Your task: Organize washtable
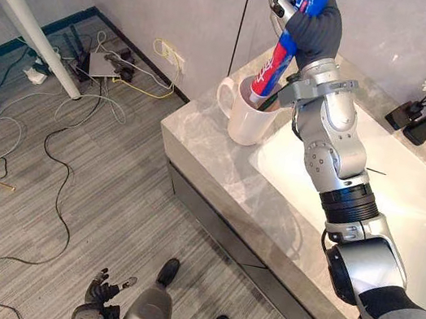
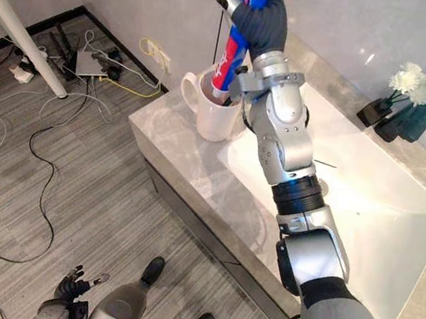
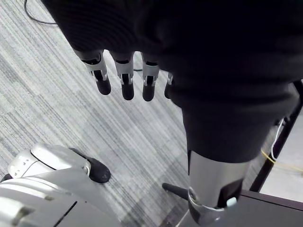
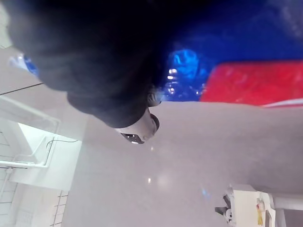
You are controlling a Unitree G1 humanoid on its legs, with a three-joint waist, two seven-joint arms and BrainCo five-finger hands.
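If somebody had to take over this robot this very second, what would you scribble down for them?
Right hand: raised over the counter, fingers shut on the toothpaste tube.
Left hand: hangs low over the floor, fingers relaxed, holding nothing.
Things: the tube points down, its lower end at the mouth of the white mug, which stands on the counter beside the sink.
Done: tube brought to the mug.
Left: probably lower the tube in and let go. I cannot tell whether it already rests inside.

Red-blue toothpaste tube (image 1: 279,55) upright, lower end inside white mug (image 1: 240,121) at countertop (image 1: 200,139) corner.
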